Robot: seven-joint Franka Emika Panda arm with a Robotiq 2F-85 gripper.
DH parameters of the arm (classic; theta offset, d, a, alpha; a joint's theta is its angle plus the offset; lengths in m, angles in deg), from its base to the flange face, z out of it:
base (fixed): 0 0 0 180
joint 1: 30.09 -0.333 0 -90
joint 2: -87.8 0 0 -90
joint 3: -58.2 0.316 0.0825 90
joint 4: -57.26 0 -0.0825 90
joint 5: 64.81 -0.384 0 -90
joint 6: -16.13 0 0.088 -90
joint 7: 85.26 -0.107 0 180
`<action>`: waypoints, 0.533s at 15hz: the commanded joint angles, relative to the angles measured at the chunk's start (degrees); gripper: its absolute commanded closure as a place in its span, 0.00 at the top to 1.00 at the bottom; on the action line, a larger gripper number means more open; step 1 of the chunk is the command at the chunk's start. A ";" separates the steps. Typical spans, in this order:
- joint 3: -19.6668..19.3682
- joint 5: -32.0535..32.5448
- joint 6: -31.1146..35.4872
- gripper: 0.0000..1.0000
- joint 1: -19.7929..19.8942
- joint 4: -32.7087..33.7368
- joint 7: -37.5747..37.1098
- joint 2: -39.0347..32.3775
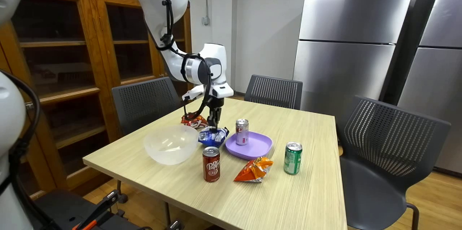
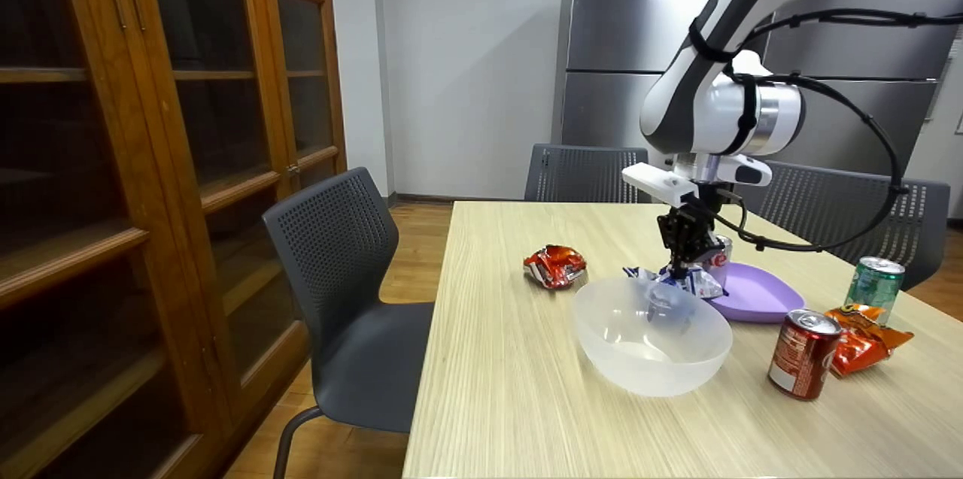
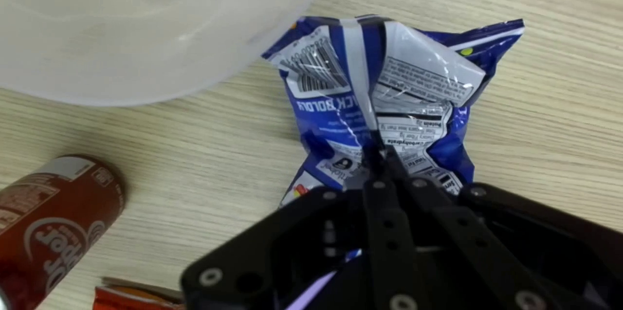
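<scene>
Finding open passage over bare worktop (image 2: 489, 389) left of the frosted bowl (image 2: 647, 351) in an exterior view, and through the strip between blue bag (image 3: 321, 120) and brown can (image 3: 58, 227). Meeting obstacles on either side of the gripper (image 3: 382, 151): that bowl, and the pale can (image 1: 242, 131) upright on the purple plate (image 1: 261, 145).

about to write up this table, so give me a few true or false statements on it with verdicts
1. The black robot hand is shut on the crumpled blue foil bag. True.
2. The silver metal can lies sideways. False: the can stands upright on the purple plastic plate.
3. The dark red metal can stands inside the round translucent plastic bowl. False: the can is outside the bowl, on the pale wood-grain table.
4. The green metal can is upright. True.
</scene>
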 commanded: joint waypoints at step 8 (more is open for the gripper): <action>-0.46 6.44 3.73 0.00 -3.53 -6.47 -2.41 11.66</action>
